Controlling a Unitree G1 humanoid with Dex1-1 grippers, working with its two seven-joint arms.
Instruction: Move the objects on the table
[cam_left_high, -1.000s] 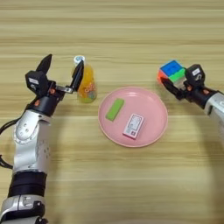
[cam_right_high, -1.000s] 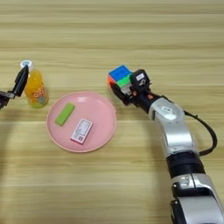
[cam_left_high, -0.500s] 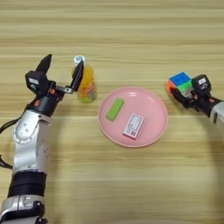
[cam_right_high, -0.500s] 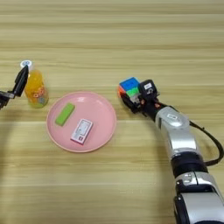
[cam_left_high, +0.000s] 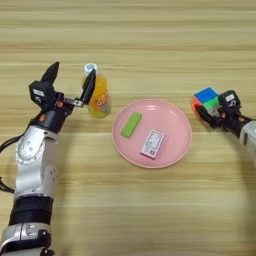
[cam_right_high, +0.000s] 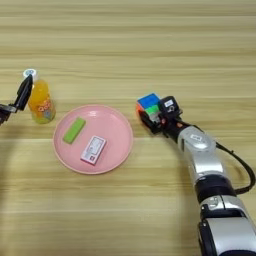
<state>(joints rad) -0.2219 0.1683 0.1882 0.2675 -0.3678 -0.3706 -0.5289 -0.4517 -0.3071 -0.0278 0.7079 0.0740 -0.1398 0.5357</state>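
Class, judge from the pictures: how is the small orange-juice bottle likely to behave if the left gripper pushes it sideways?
The orange-juice bottle stands upright, tall and narrow, so it would probably tip rather than slide. Once down, its rounded body would likely roll on the table. The left gripper is open, one finger beside the cap.

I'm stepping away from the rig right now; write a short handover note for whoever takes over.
Left gripper: open, one finger by the orange-juice bottle, not gripping it.
Right gripper: opening around the puzzle cube, right of the pink plate.
The bottle stands upright on the table, left of the plate.
Done, it seems: green bar and card box lie on the plate.
Left: the bottle and the cube are not on the plate.
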